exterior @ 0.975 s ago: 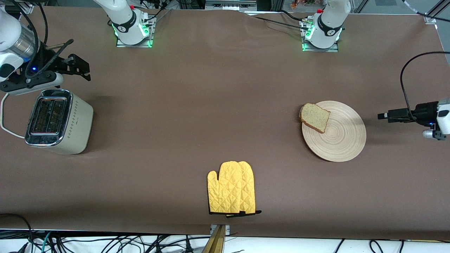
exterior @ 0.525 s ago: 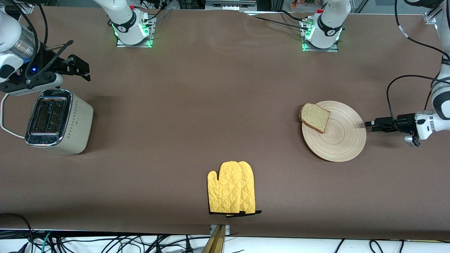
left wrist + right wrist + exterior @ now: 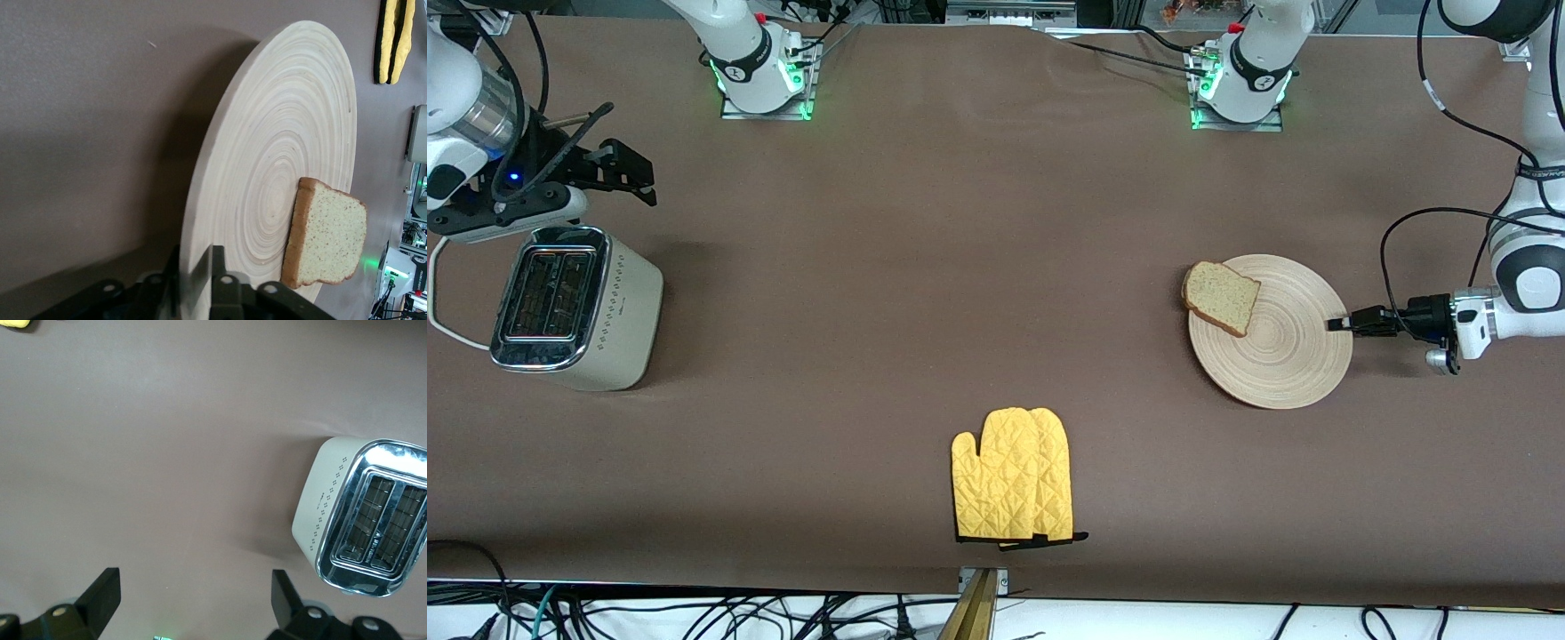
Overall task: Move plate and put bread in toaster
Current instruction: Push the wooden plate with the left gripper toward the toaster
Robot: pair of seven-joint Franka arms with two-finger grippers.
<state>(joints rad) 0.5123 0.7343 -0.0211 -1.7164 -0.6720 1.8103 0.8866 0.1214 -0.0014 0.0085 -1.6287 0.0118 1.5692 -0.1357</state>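
The round beige plate [image 3: 1285, 351] lies on the table toward the left arm's end, with the bread [image 3: 1221, 297] resting on its edge toward the right arm's end. My left gripper [image 3: 1336, 324] sits low at the plate's other edge. In the left wrist view the left gripper [image 3: 195, 280] has one finger over and one under the plate [image 3: 280, 147] rim, closing on it, with the bread [image 3: 327, 233] lying flat past the fingers. The cream toaster [image 3: 569, 307] stands at the right arm's end. My right gripper [image 3: 630, 171] waits open above the table beside the toaster [image 3: 363, 517].
A yellow quilted oven mitt [image 3: 1012, 476] lies near the table's front edge, midway between the toaster and the plate. A white cord [image 3: 440, 329] runs from the toaster toward the table's end. The brown table [image 3: 925, 267] stretches between toaster and plate.
My left gripper has come down at the plate and is closing on its rim. The right arm has not moved.
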